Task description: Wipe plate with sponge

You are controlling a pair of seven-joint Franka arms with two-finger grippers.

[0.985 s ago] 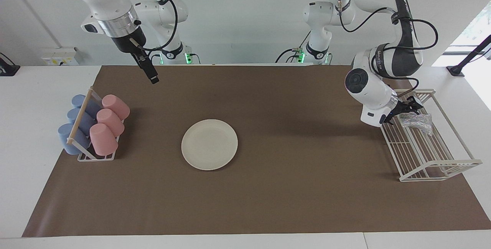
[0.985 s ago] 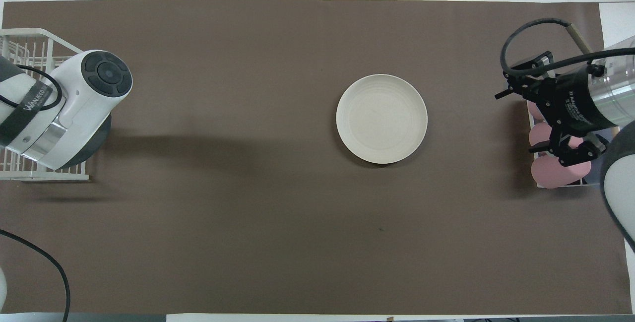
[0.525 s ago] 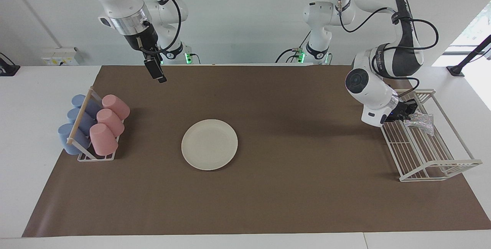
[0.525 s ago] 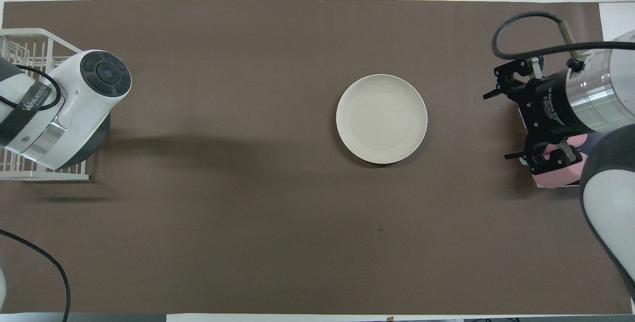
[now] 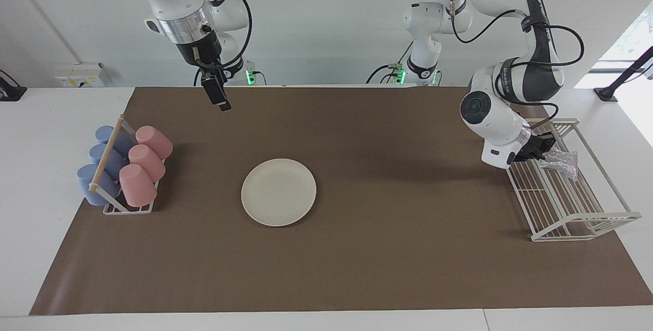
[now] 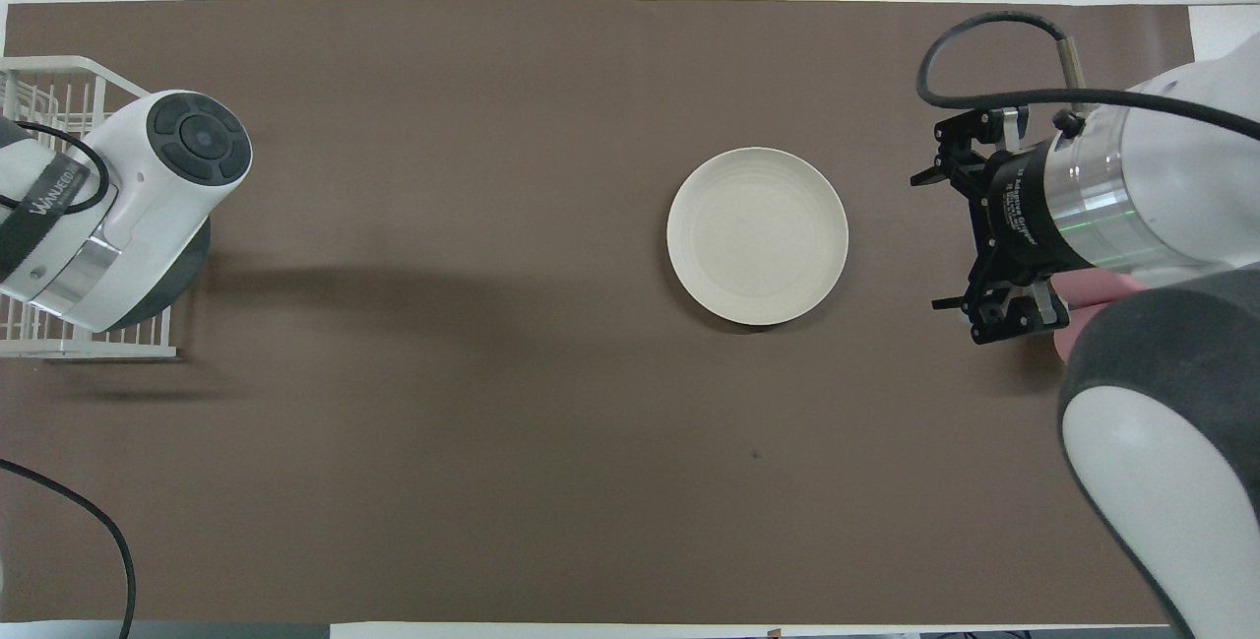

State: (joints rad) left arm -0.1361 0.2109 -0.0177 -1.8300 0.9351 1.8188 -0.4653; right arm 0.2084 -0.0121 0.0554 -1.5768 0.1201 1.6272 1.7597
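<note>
The cream-white plate (image 5: pixel 278 192) lies flat on the brown mat near the table's middle and also shows in the overhead view (image 6: pixel 757 235). The silvery sponge (image 5: pixel 560 160) lies in the white wire rack (image 5: pixel 576 219) at the left arm's end. My left gripper (image 5: pixel 544 150) reaches into the rack and is shut on the sponge's end nearest the plate. In the overhead view the left arm's wrist (image 6: pixel 148 196) hides both the gripper and the sponge. My right gripper (image 5: pixel 221 104) hangs in the air over the mat between the plate and the cup rack, apart from the plate.
A cup rack (image 5: pixel 115 208) with pink cups (image 5: pixel 137 183) and blue cups (image 5: pixel 92 183) stands at the right arm's end. In the overhead view the right arm (image 6: pixel 1112 216) covers most of it. The wire rack's corner shows there too (image 6: pixel 59 88).
My left gripper's fingers, spread beside the sponge a second ago, have closed on it. My right gripper has swung from near the cup rack toward the table's middle.
</note>
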